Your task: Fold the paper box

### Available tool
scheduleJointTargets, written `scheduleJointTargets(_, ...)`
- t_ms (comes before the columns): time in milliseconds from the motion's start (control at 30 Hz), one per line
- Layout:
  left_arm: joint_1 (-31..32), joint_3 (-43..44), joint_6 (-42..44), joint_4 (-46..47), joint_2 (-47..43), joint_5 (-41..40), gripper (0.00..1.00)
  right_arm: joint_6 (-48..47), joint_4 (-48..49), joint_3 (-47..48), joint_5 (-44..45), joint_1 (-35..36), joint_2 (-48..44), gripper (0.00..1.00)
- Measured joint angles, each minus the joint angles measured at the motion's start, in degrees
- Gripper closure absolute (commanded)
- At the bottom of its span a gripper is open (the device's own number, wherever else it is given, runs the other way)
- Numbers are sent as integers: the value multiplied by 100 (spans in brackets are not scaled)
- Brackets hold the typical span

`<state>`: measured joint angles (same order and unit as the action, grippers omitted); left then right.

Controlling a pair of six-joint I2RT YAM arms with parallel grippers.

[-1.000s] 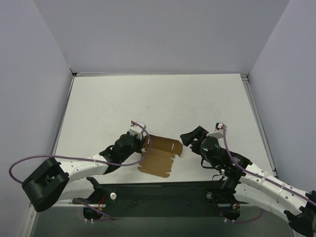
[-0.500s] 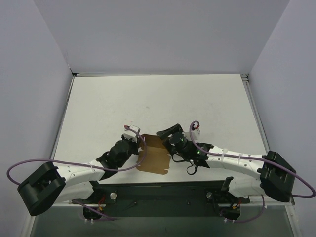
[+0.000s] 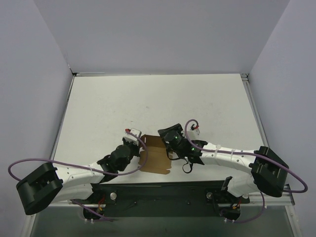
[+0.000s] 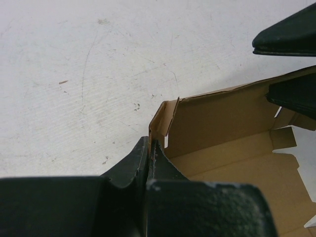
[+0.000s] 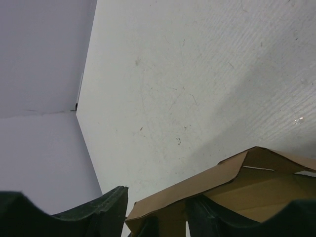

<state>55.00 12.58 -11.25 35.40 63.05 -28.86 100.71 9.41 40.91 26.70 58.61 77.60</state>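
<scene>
Now, the white table (image 3: pixel 197 98) is the biggest thing. The paper box (image 3: pixel 157 158) lies on it by the near edge, in the middle, between the two arms. It is brown and partly folded, with its floor flat and its far wall (image 4: pixel 222 116) standing up.

The left pincer (image 4: pixel 149 150) is squeezed tight on the left corner flap (image 4: pixel 159 121) of the box. The right pincer (image 5: pixel 158 217) sits at the far right corner of the box. Its fingers are apart, one on each side of the far wall, and they are not pinching it.

I think the step is to grab that wall and fold it along its crease. To do it well, the right fingers should go down over the wall first. Then they should close softly so the thin card does not crush. The left pincer should hold firm so the box does not slide. Bend slowly, right on the crease. Watch the little tab (image 4: pixel 282 138) on the right so it tucks inside and does not tear.
</scene>
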Motion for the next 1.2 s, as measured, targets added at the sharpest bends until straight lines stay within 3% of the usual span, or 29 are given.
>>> scheduleJointTargets(100, 2, 0, 0, 11, -4, -72, 100, 7, -90, 0, 50, -13, 31, 62)
scheduleJointTargets(133, 2, 0, 0, 13, -4, -81, 100, 13, -103, 0, 57, -15, 31, 74)
scheduleJointTargets(233, 2, 0, -2, 42, -4, -98, 100, -42, -131, -2, 96, -48, 33, 94)
scheduleJointTargets(300, 2, 0, -4, 94, -2, -94, 100, -59, -149, -2, 142, -55, 42, 100)
scheduleJointTargets(433, -20, 0, -35, 195, 81, 26, 97, -131, -140, -2, 223, -81, 74, 100)
scheduleJointTargets(467, -44, 0, -39, 199, 96, 50, 91, -184, -114, -17, 249, -83, 94, 100)
scheduleJointTargets(500, -87, 0, -50, 212, 120, 142, 76, -234, -68, -44, 273, -83, 105, 100)
scheduleJointTargets(600, -273, 0, -74, 208, 162, 540, 57, -501, 254, -238, 380, -83, 105, 100)
scheduleJointTargets(633, -328, 0, -57, 205, 162, 647, 46, -612, 417, -348, 439, -83, 105, 100)
scheduleJointTargets(733, -472, 0, -57, 205, 151, 1062, 36, -990, 1029, -741, 546, -85, 105, 100)
scheduleJointTargets(967, -566, 2, -223, -243, -470, 1897, 32, -2186, 3139, -1451, 494, -92, 361, 100)
scheduleJointTargets(1100, -728, 68, -503, -1029, -1189, 2024, 23, -2839, 4564, -1878, 170, -144, 636, 100)
scheduleJointTargets(1200, -1071, 354, -708, -1805, -1768, 2079, 23, -3215, 5486, -1961, -275, -289, 973, 100)
